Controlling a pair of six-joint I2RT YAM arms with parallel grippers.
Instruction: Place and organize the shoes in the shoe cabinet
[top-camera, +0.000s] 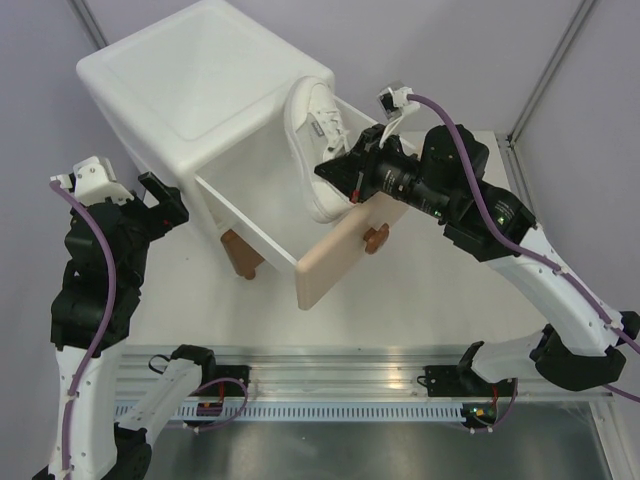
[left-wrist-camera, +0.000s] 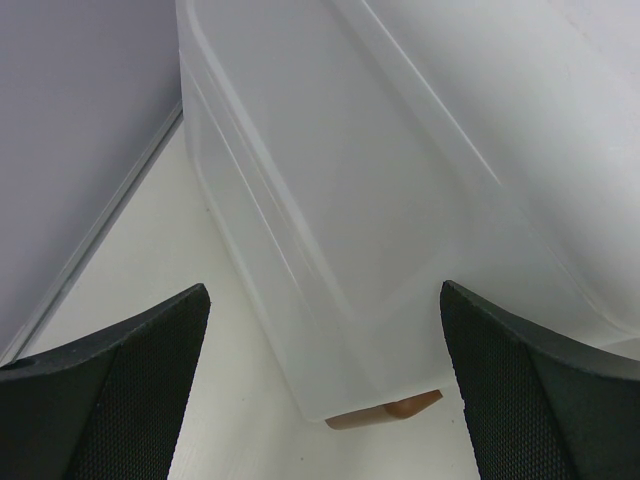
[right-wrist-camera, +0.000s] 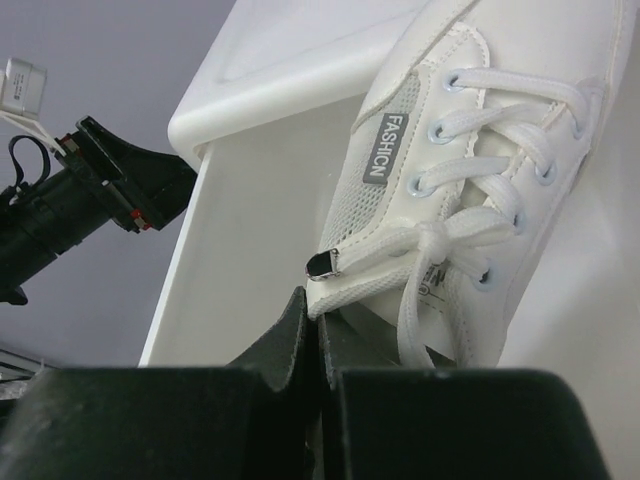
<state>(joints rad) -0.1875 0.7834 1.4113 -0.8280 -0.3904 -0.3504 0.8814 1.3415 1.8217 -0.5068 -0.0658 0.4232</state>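
Observation:
The white shoe cabinet (top-camera: 190, 90) stands at the back left with its upper drawer pulled out, beige front (top-camera: 340, 255) and bear knob (top-camera: 376, 237) toward me. My right gripper (top-camera: 345, 170) is shut on the collar of a white sneaker (top-camera: 315, 150) and holds it toe-up over the open drawer. The right wrist view shows the sneaker (right-wrist-camera: 480, 180) pinched beside its laces by the gripper (right-wrist-camera: 318, 310). My left gripper (top-camera: 165, 200) is open and empty beside the cabinet's left wall (left-wrist-camera: 380, 200). The black pair and the other white sneaker are out of view.
The lower drawer's brown front shows under the open drawer, and also in the left wrist view (left-wrist-camera: 385, 410). An aluminium rail (top-camera: 330, 360) runs along the near table edge. A grey wall and a post (top-camera: 545, 80) bound the back right.

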